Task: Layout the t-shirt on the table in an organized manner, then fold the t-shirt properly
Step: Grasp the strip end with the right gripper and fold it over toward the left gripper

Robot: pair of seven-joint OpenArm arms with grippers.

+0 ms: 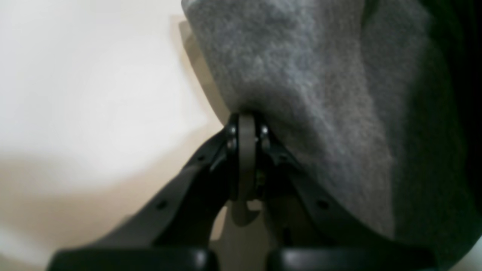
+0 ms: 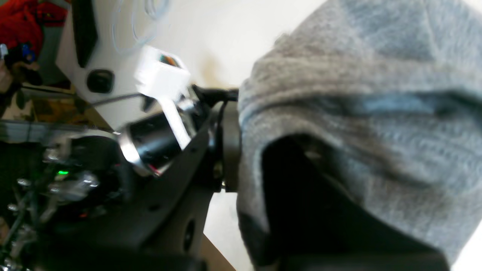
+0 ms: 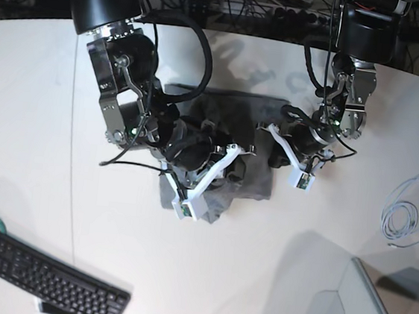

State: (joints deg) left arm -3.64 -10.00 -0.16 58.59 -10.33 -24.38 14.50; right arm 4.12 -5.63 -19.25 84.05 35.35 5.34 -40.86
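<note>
Grey t-shirt (image 3: 229,148) bunched mid-table (image 3: 34,109), toward far edge, partly lifted between both arms. Left gripper (image 1: 246,124) clenched on shirt fold. Right gripper (image 2: 229,150) clamped on shirt edge, cloth draped over one finger. Black keyboard (image 3: 33,270) at near-left corner.

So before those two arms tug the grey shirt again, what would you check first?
1. Left gripper shut on the t-shirt: ok; the left wrist view shows cloth pinched at the tips.
2. Right gripper shut on the cloth: ok, though cloth hides part of it.
3. Shirt laid out flat: not ok, it is bunched between the arms.
4. Shirt fully on the table: not ok, part of it is lifted in the right gripper.
5. Coiled cable away from the shirt: ok.
6. Sleeves and collar located: cannot tell.
</note>
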